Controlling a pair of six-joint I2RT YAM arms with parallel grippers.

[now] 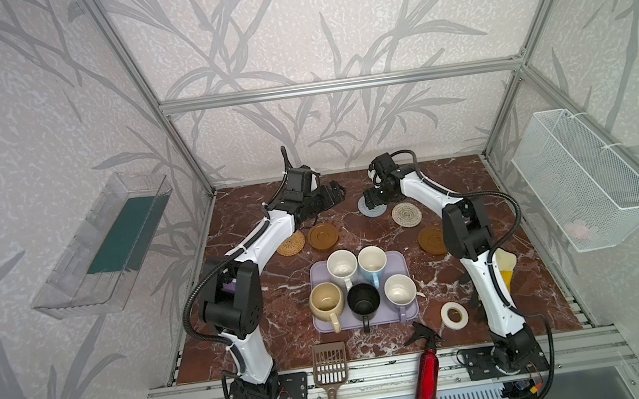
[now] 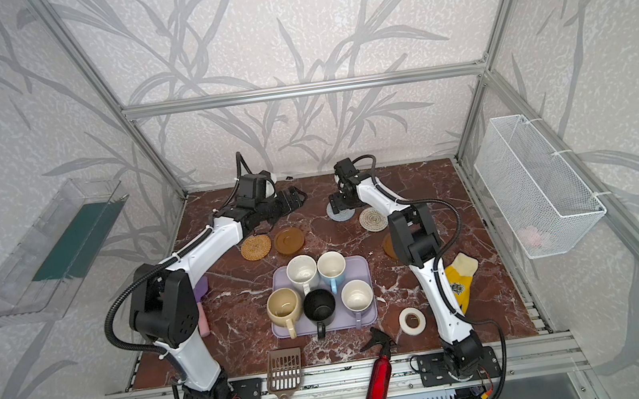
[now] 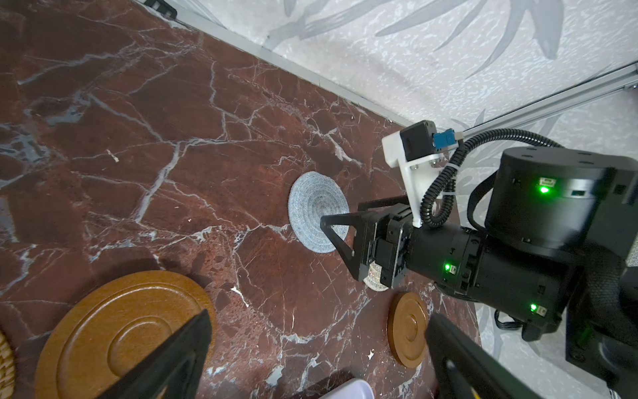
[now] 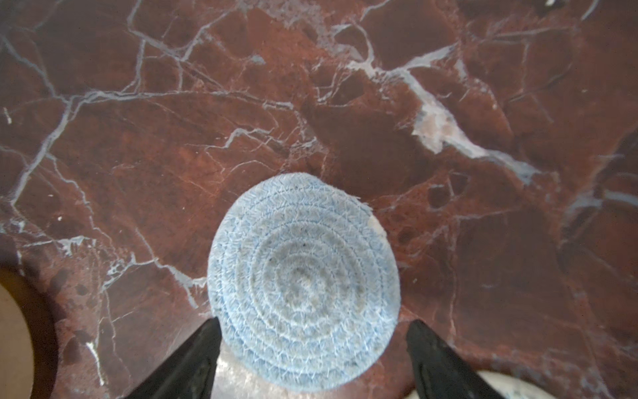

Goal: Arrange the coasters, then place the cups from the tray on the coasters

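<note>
Five cups stand on the lavender tray (image 1: 399, 260): white speckled (image 1: 342, 266), light blue (image 1: 372, 264), cream-yellow (image 1: 326, 300), black (image 1: 363, 299) and lavender (image 1: 400, 289). Behind the tray lie the coasters: orange-tan woven (image 1: 291, 243), amber (image 1: 322, 236), grey-blue woven (image 4: 303, 283), cream spiral (image 1: 408, 214) and a second amber one (image 1: 431, 240) partly behind the right arm. My right gripper (image 4: 312, 321) is low over the grey-blue coaster (image 1: 374, 209), its open jaws straddling the near rim. My left gripper (image 1: 335, 192) hovers open and empty at the back, past the first amber coaster (image 3: 121, 331).
A white tape roll (image 1: 454, 316), a red spray bottle (image 1: 427, 375) and a brown scoop (image 1: 330, 369) lie near the front edge. A yellow mitt (image 1: 505, 268) sits beside the right arm. A wire basket (image 1: 584, 182) hangs on the right wall and a clear bin (image 1: 101, 246) on the left.
</note>
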